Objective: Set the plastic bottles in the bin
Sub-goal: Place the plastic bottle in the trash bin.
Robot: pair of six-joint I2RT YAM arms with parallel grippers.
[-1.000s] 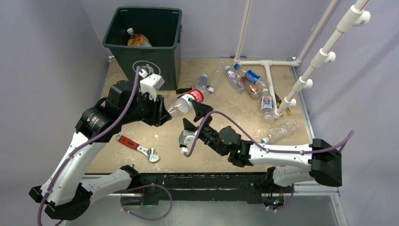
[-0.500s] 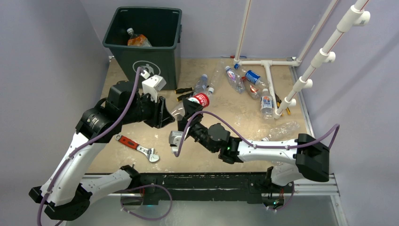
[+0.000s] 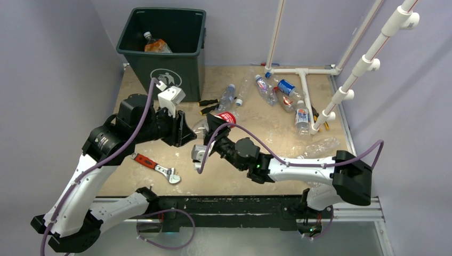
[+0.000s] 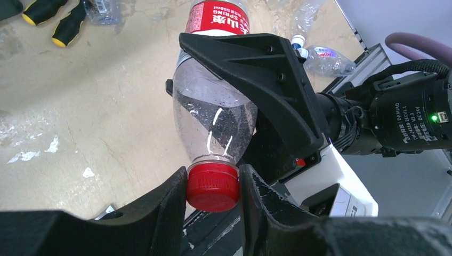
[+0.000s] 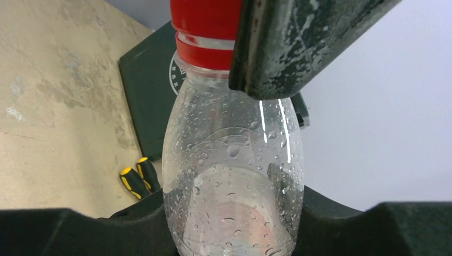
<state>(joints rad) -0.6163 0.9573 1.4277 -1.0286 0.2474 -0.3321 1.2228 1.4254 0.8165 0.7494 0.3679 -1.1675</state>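
Note:
A clear plastic bottle with a red label and red cap hangs above the table between both arms. My left gripper is shut on the cap. My right gripper is shut on the wet clear body, a finger pressed against each side. In the top view the left gripper and right gripper meet at mid-table. The dark green bin stands at the back left with one orange-labelled bottle inside. More bottles lie at the back right.
A red-handled wrench lies front left. Yellow-and-black screwdrivers lie just behind the held bottle. A white pipe frame stands at the back right among loose bottles, and a crushed one lies near the right edge.
My right arm has swung left to the held bottle and its jaws have closed from wide open onto the body. The left gripper has kept its hold on the cap.

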